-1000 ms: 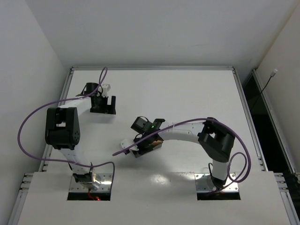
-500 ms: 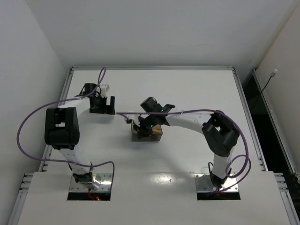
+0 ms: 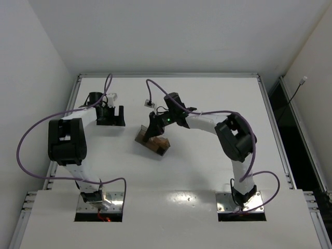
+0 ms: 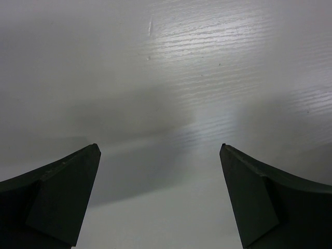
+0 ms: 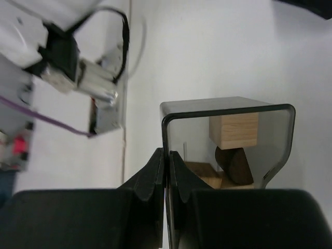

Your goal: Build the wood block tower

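Note:
My right gripper (image 3: pixel 151 130) (image 5: pixel 166 155) is shut on the thin side wall of the grey translucent tray (image 3: pixel 143 133) (image 5: pixel 228 110) and holds it tilted near the table's middle. Inside the tray lie the wood blocks (image 3: pixel 161 144): a light tan cuboid (image 5: pixel 234 129) resting on a dark brown rounded piece (image 5: pixel 234 165), with more tan pieces (image 5: pixel 202 174) below. No stacked tower shows in any view. My left gripper (image 3: pixel 111 119) (image 4: pixel 161 150) is open and empty over bare white table at the far left.
The purple cable's white plug (image 3: pixel 149 102) hangs just behind the tray. The table's metal frame edge (image 3: pixel 166 75) runs along the back. The left arm's hardware (image 5: pixel 78 67) shows beyond the tray in the right wrist view.
My right arm has swung from the near middle toward the far side, carrying the tray with the blocks and tilting it. The left arm has barely moved.

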`<state>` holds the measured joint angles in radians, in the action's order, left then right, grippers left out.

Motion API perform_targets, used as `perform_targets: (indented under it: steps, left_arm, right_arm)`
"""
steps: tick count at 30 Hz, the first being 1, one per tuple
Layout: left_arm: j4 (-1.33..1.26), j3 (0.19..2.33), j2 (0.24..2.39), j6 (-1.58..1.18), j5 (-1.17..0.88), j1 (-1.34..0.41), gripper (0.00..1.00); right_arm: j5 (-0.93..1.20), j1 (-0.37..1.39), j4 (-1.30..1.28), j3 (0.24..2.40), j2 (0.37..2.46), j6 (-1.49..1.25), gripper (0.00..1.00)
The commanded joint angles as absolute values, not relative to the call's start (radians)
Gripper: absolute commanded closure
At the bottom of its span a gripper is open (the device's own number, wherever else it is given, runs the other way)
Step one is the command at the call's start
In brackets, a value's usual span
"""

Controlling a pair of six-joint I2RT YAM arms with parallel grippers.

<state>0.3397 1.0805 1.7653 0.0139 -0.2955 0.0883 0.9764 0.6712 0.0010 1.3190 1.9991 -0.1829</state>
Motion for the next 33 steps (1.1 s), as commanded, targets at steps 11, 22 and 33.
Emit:
perform_targets:
  steps: [11,22,33]
  left_arm:
    - [0.313,1.095,1.740,0.005,-0.371,0.118,0.00]
    - [0.331,1.095,1.759,0.005,-0.362,0.118,0.00]
    - [0.350,1.114,1.779,0.014,-0.342,0.118,0.00]
  right_arm:
    - [1.189,0.548,1.123,1.316,2.224,-1.328,1.00]
    - [0.985,0.476,1.384,1.226,2.336,-1.851,1.00]
    - [0.850,0.485,1.488,1.135,2.391,-2.117,1.00]
